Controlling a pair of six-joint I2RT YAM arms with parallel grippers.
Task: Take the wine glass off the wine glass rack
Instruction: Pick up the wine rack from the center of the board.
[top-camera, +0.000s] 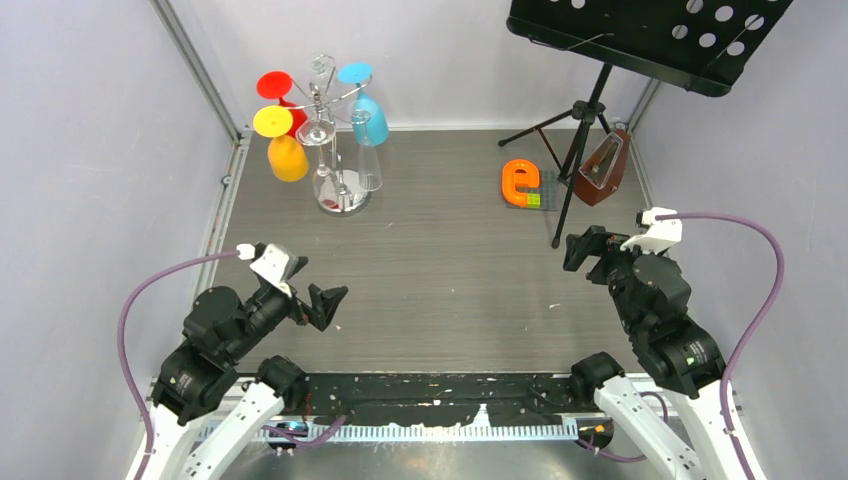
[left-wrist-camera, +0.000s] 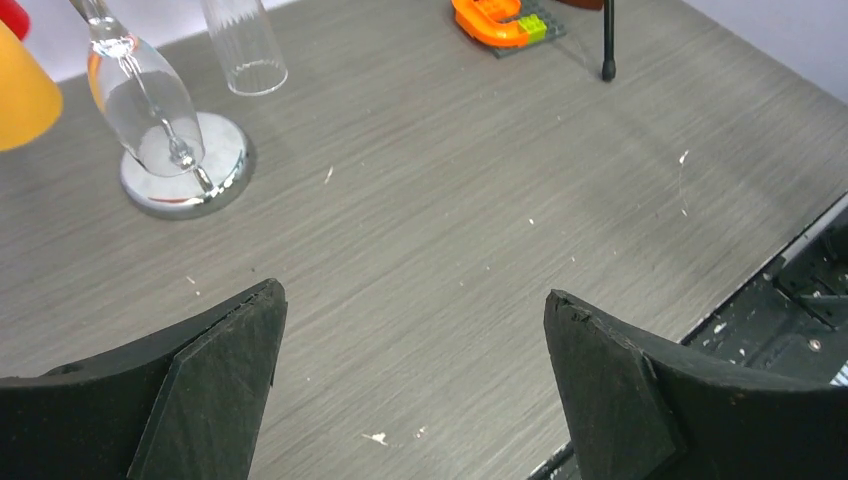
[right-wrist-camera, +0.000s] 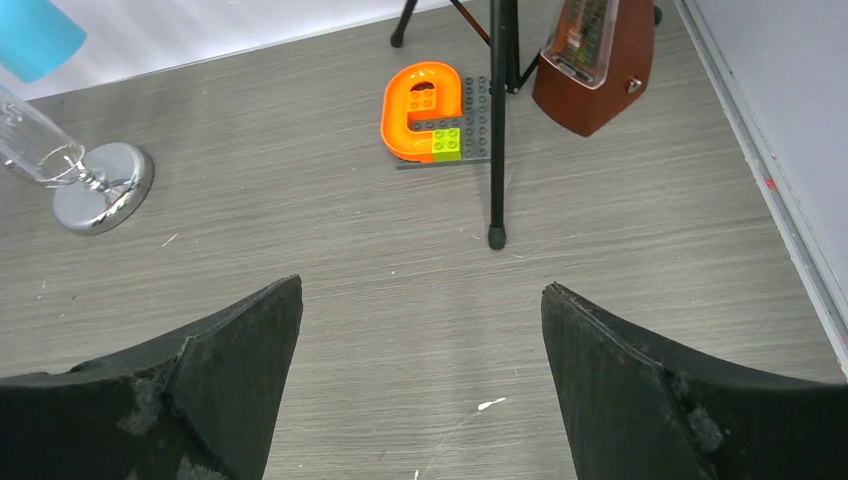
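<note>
The chrome wine glass rack (top-camera: 336, 110) stands at the back left on its round mirrored base (left-wrist-camera: 215, 165). Several wine glasses hang upside down from its arms: a red one (top-camera: 290, 115), a yellow one (top-camera: 288, 158), a blue one (top-camera: 369, 118) and clear ones (top-camera: 318, 130). In the left wrist view a clear glass (left-wrist-camera: 150, 100) hangs over the base. My left gripper (top-camera: 333, 307) is open and empty, well in front of the rack. My right gripper (top-camera: 582, 252) is open and empty at the right, far from the rack.
A black tripod music stand (top-camera: 588, 120) rises at the back right, one foot (right-wrist-camera: 495, 238) just ahead of my right gripper. A brown metronome (top-camera: 603, 170) and an orange letter e on a grey brick plate (top-camera: 520, 182) sit beside it. Walls close in left and right.
</note>
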